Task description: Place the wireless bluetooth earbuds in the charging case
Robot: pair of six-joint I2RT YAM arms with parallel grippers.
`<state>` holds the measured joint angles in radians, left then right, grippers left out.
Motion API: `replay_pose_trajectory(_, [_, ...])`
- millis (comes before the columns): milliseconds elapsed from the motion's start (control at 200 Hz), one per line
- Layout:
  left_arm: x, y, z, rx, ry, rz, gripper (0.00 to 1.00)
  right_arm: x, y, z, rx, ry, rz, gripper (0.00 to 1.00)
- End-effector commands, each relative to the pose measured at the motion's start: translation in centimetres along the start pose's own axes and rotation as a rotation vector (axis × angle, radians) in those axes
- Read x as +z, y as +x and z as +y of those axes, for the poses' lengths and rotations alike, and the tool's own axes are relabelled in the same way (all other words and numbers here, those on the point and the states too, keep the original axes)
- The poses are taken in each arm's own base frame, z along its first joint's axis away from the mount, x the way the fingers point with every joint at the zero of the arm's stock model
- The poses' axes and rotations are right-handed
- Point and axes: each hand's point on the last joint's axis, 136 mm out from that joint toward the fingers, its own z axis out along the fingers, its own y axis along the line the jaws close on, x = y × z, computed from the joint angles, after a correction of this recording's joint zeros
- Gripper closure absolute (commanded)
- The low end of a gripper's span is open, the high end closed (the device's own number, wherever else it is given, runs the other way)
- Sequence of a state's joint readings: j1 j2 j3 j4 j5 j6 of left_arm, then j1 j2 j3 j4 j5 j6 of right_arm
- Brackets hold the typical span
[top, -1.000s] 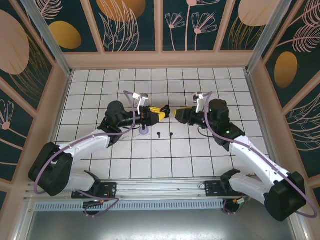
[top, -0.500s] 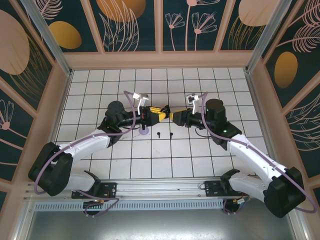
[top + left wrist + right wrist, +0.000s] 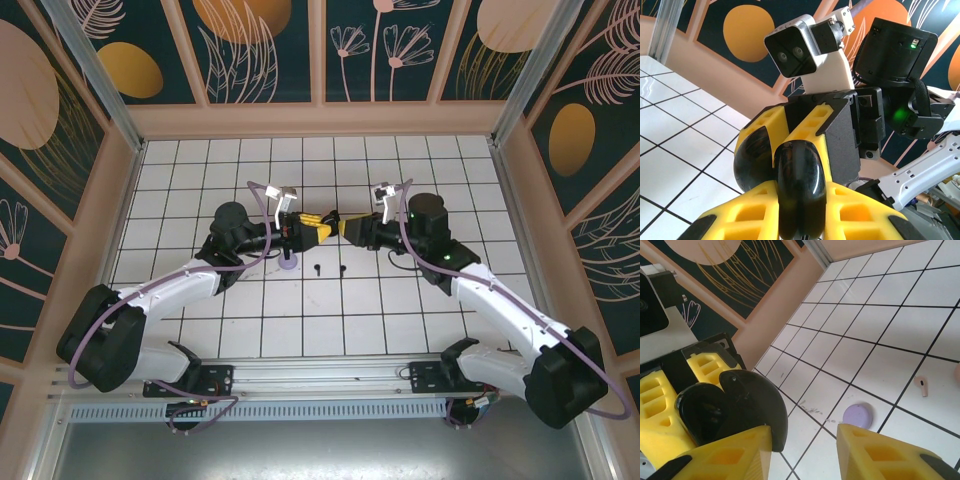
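My left gripper (image 3: 318, 228) is shut on a glossy black charging case (image 3: 800, 185), held above the floor with its lid (image 3: 752, 407) swung open. My right gripper (image 3: 347, 229) faces it from the right, jaws open. In the right wrist view the lid's edge lies against my right gripper's (image 3: 805, 455) left finger, and the gap to the other finger holds nothing. Two black earbuds (image 3: 317, 268) (image 3: 343, 268) lie on the white tiles just below both grippers.
A round light purple case (image 3: 288, 262) (image 3: 859, 416) sits on the floor under my left gripper. Patterned walls (image 3: 320, 50) enclose the tiled floor on three sides. The arm bases stand along the near rail (image 3: 320, 378).
My right gripper has moved left until it meets the held case, and its jaws have narrowed. The left arm and the case have stayed still.
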<state>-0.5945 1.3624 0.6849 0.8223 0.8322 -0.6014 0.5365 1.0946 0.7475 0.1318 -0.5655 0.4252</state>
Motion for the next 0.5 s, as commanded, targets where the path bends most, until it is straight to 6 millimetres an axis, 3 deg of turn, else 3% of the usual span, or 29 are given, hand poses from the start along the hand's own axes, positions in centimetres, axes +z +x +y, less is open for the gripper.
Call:
replay_pose_trajectory(0, [0.13, -1.42, -1.54, 0.048, 0.056, -0.027, 1.00, 0.05, -2.03, 1.14, -0.044, -0.020, -0.049, 0.62])
replay_pose_trajectory(240, [0.13, -1.60, -1.65, 0.052, 0.059, -0.031, 1.00, 0.48, -1.81, 0.55, -0.031, -0.005, -0.037, 0.68])
replay_pose_trajectory(495, [0.14, -1.27, -1.44, 0.043, 0.057, -0.027, 1.00, 0.90, -2.31, 1.05, -0.031, -0.034, -0.037, 0.82])
